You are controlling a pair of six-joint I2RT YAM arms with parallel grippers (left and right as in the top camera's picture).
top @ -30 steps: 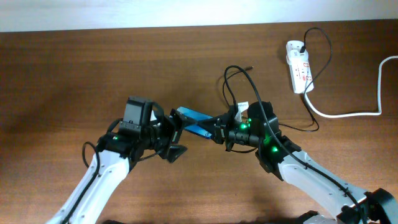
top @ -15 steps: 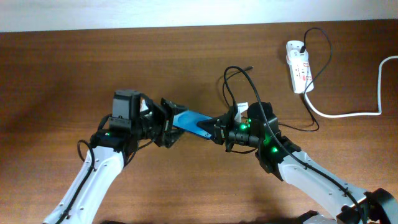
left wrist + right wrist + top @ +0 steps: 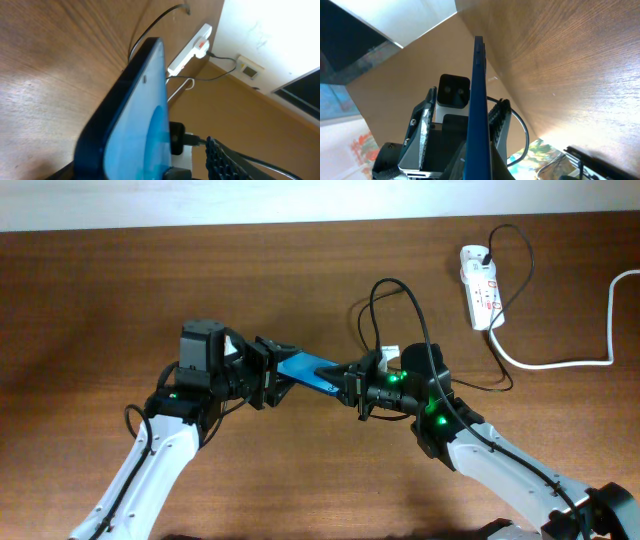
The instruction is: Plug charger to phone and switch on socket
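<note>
— The phone [image 3: 308, 370] is pinched between the fingers of your right gripper [image 3: 348, 385]. They are clenched on its right-hand end. In your right wrist view, its thin edge rises straight up from between them.

— Agreed. At the other end, your left gripper [image 3: 272, 372] has a finger on each side of the phone. Your right wrist camera shows one finger [image 3: 424, 132] standing apart from the phone with a clear gap. So that hand is released around it, not gripping.

— The other left finger [image 3: 499, 122] is just beside the phone. I cannot tell you whether it touches.

— So your phone stands on edge, bridging the two grippers near the middle of the table [image 3: 120, 290]. Its blue screen is turned toward your left wrist camera and takes up much of that view.

— Whether its lower edge touches the wood, neither of us can tell you.

— The charger [image 3: 385, 280] loops up in a thin black arc just behind your right gripper. I cannot tell whether its plug tip is in the phone.

— Further out, the socket [image 3: 481, 288] lies at the far right of the table, well apart from both your grippers. There is a black plug [image 3: 484, 255] at its far end, and a thick white cord [image 3: 560, 363] runs off toward the right edge.

— You can see red marks on its switches, but they are too small to show which way they are set.
</note>
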